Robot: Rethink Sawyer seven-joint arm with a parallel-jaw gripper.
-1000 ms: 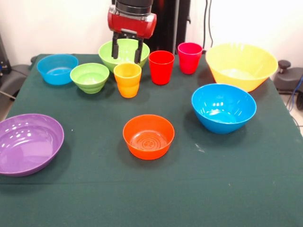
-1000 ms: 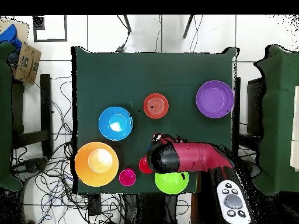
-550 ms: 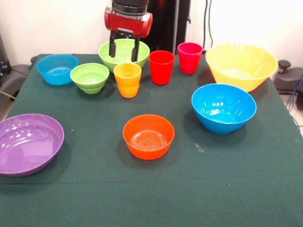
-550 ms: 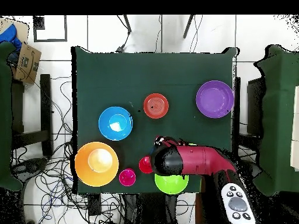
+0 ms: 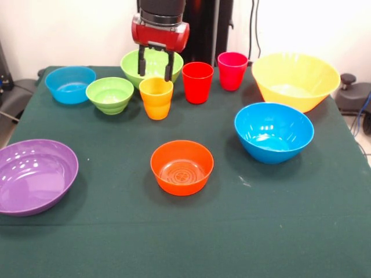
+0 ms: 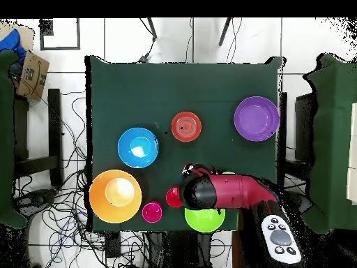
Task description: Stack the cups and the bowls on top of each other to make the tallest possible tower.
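step: reaching for 1st pickup, no tower yet | claw [image 5: 155, 69] open about cup-width, empty, hanging just above yellow-orange cup [image 5: 156, 98], touching nothing | cup upright, just beside red cup [image 5: 197, 82], behind orange bowl [image 5: 182, 167] | next: lower fingers around rim, close, carry to orange bowl

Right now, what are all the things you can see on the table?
Cups: three; yellow-orange cup under the claw, red cup beside it, pink cup farther right.
Green bowls: two; small green bowl left of the yellow-orange cup, bigger green bowl behind the claw.
Blue bowls: two; small blue bowl far left, big blue bowl right.
Yellow bowl: one, far right.
Orange bowl: one, middle front.
Purple bowl: one, front left edge.
Table: dark green cloth.
Claw: one, red and black, open above the yellow-orange cup.
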